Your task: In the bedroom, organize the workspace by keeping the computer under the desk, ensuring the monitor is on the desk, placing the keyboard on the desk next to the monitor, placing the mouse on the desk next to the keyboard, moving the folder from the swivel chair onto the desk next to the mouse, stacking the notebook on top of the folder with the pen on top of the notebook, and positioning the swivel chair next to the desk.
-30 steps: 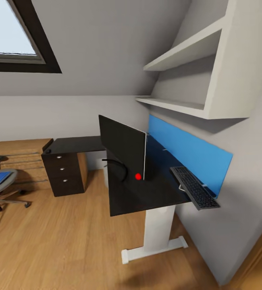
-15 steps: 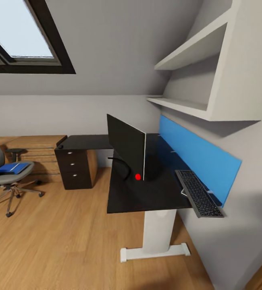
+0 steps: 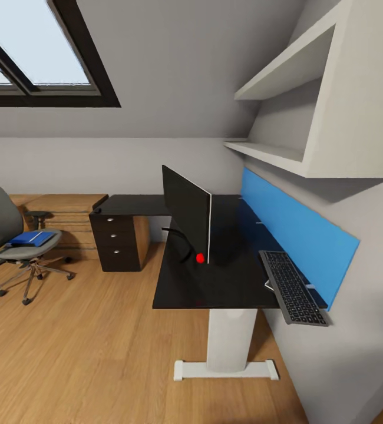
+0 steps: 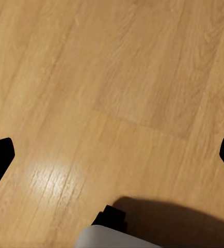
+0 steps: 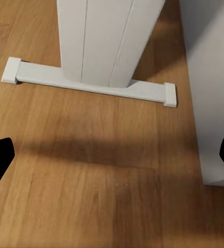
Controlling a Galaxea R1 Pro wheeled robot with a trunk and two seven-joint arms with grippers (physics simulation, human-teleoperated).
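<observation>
The black desk (image 3: pixel 215 282) stands on a white leg against the right wall. The monitor (image 3: pixel 185 215) stands on it, seen almost edge-on, with a red light at its lower corner. The dark keyboard (image 3: pixel 293 287) lies at the desk's wall-side end, partly overhanging the edge. Far left, the grey swivel chair (image 3: pixel 15 250) carries the blue folder (image 3: pixel 33 238) on its seat. My left gripper (image 4: pixel 113 157) hangs open over bare wood floor. My right gripper (image 5: pixel 112 160) is open above the floor, near the desk's white foot (image 5: pixel 91 85).
A dark drawer unit (image 3: pixel 121 241) sits under the desk's far wing, with a wooden chest (image 3: pixel 68 212) beyond it. A blue panel (image 3: pixel 297 227) lines the wall behind the desk. White shelves (image 3: pixel 286 118) hang above, and a roof window (image 3: pixel 32 59) is upper left.
The whole head view has swung, so the camera moved: the chair with the folder has come fully into view at the left. Nothing in the room has shifted.
</observation>
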